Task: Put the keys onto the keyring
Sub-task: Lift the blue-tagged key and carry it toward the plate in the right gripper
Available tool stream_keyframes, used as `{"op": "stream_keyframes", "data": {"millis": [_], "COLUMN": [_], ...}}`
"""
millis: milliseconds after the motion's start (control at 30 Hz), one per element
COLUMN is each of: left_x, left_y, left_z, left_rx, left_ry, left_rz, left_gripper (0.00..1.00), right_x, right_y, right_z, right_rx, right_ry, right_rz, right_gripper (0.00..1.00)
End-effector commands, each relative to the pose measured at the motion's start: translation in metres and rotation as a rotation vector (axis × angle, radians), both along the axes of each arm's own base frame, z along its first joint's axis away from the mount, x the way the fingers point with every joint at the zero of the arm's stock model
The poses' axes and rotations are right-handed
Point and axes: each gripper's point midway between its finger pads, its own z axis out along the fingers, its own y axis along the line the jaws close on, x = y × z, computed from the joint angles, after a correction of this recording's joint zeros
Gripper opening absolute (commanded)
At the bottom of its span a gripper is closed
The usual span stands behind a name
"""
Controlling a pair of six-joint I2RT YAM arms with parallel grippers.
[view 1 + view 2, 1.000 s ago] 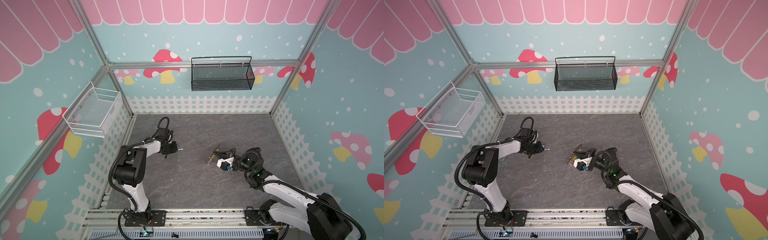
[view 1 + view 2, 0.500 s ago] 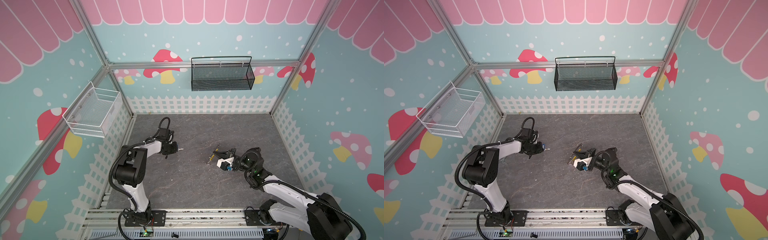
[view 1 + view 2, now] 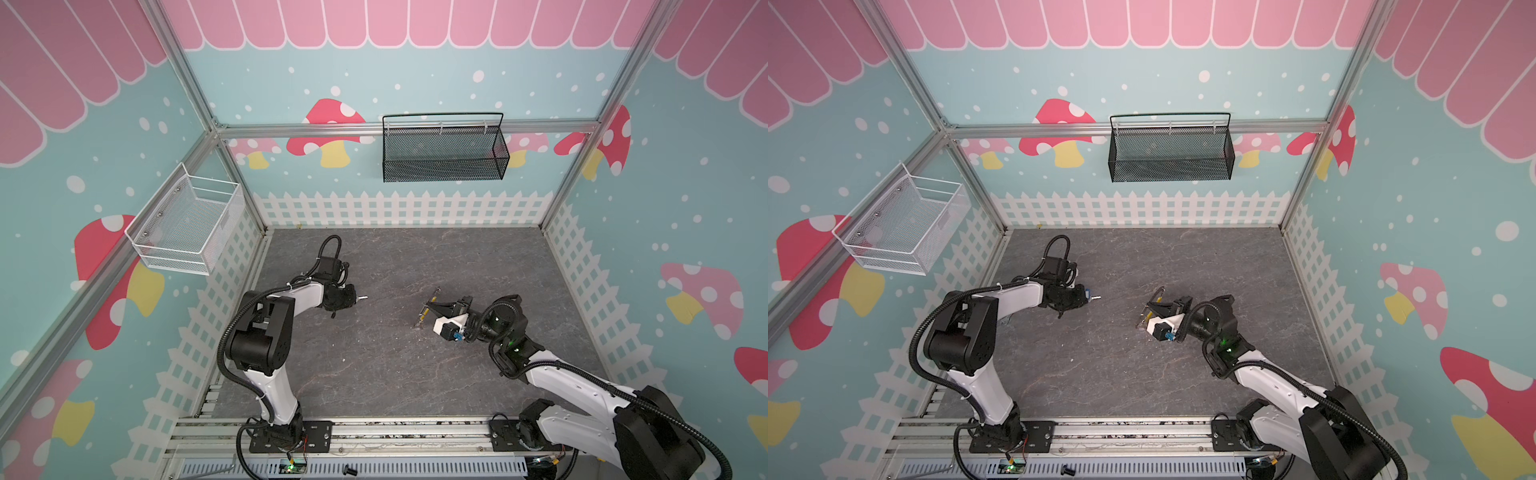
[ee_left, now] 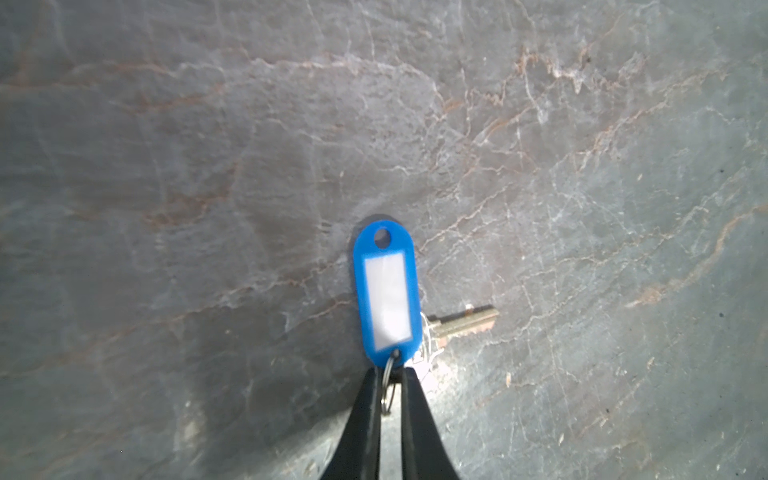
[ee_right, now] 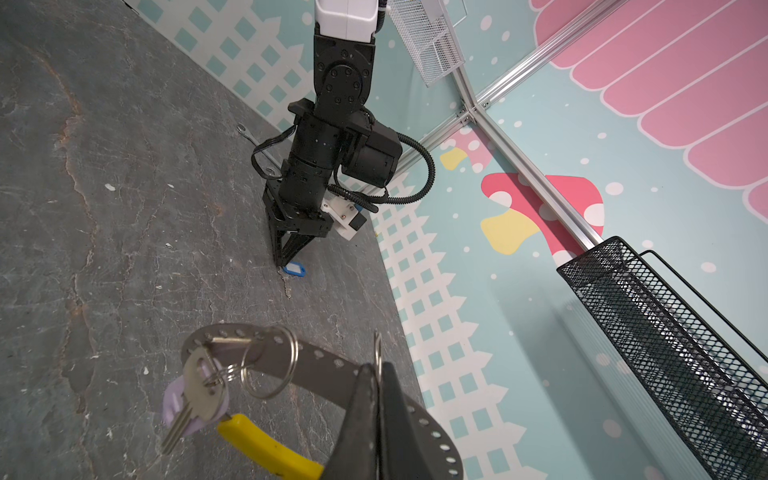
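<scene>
Black basket (image 3: pixel 442 166): hanging on the back wall under the aluminium rail; I cannot tell if anything is lying inside.
White basket (image 3: pixel 187 232): hanging on the left wall near the back corner, its wire bottom showing through.
Tabletop (image 3: pixel 374 374): looking like grey stone with brownish veins.
Room: teal walls are showing mushrooms, white dots, a white picket fence along the bottom and pink scallops on top.
Keyring (image 5: pixel 320 365): a dark band with holes and a yellow piece (image 5: pixel 266 446), hanging well above the tabletop, right of the middle.
Right jaws: clenching tight on the keyring's band.
Lilac key (image 5: pixel 199 390): hanging on the keyring by its small ring, with the lilac tag (image 5: pixel 172 405) behind it.
Blue key (image 4: pixel 461 323): lying flat on the tabletop at the left, well apart from the keyring, with the blue tag (image 4: pixel 386 297) lying partly over its head.
Left jaws: pointing down and pinching the small ring (image 4: pixel 387 374) that is joining blue key and tag.
Wrench (image 5: pixel 246 131): lying on the tabletop behind the left arm, near the fence.
Writing: the blue tag is carrying a white insert; I cannot tell any writing on it.
</scene>
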Motion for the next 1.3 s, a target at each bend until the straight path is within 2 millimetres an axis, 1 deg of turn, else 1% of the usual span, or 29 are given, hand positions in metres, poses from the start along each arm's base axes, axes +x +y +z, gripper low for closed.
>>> {"op": "stream_keyframes", "data": {"millis": [0,67,133,233,500,567,667,800,933,1000,1033,1133,1267], "left_x": [-0.013,-0.012,-0.012,-0.012,-0.006,-0.005,-0.005,-0.014,-0.037,-0.053,-0.060,-0.078,-0.099], "left_y": [0.001,0.001,0.000,0.000,-0.001,-0.004,-0.016,-0.049,-0.078,-0.090,-0.094,-0.101,-0.108], "left_z": [-0.003,-0.002,0.001,0.006,0.014,0.019,0.036,0.074,0.114,0.133,0.138,0.161,0.196], "left_rx": [0.021,0.022,0.021,0.033,0.045,0.043,0.037,0.026,-0.013,-0.041,-0.048,-0.045,-0.021], "left_ry": [0.026,0.021,0.011,-0.008,-0.034,-0.053,-0.119,-0.265,-0.423,-0.514,-0.551,-0.693,-0.919], "left_rz": [-0.009,-0.014,-0.024,-0.039,-0.052,-0.075,-0.154,-0.379,-0.608,-0.721,-0.764,-0.862,-0.980], "left_gripper": [0.10,0.08,0.03,0.00,0.00,0.00,0.00,0.00,0.00,0.00,0.00,0.00,0.00], "right_x": [-0.001,0.000,0.000,0.000,0.001,0.001,0.002,0.007,0.005,0.003,0.002,0.000,0.001], "right_y": [0.002,0.002,0.002,0.002,0.002,0.001,0.000,0.000,0.006,0.010,0.011,0.015,0.017], "right_z": [0.011,0.011,0.011,0.011,0.012,0.012,0.015,0.022,0.024,0.026,0.028,0.031,0.037], "right_rx": [0.007,0.006,0.008,0.007,0.012,0.014,0.023,0.048,0.048,0.055,0.058,0.048,0.032], "right_ry": [-0.041,-0.040,-0.039,-0.037,-0.034,-0.033,-0.028,-0.005,0.042,0.061,0.070,0.090,0.100], "right_rz": [0.006,0.004,0.004,0.004,0.001,-0.003,-0.014,-0.028,0.023,0.053,0.064,0.100,0.129], "right_gripper": [0.00,0.00,0.00,0.00,0.00,0.00,0.00,0.00,0.00,0.00,0.00,0.00,0.00]}}
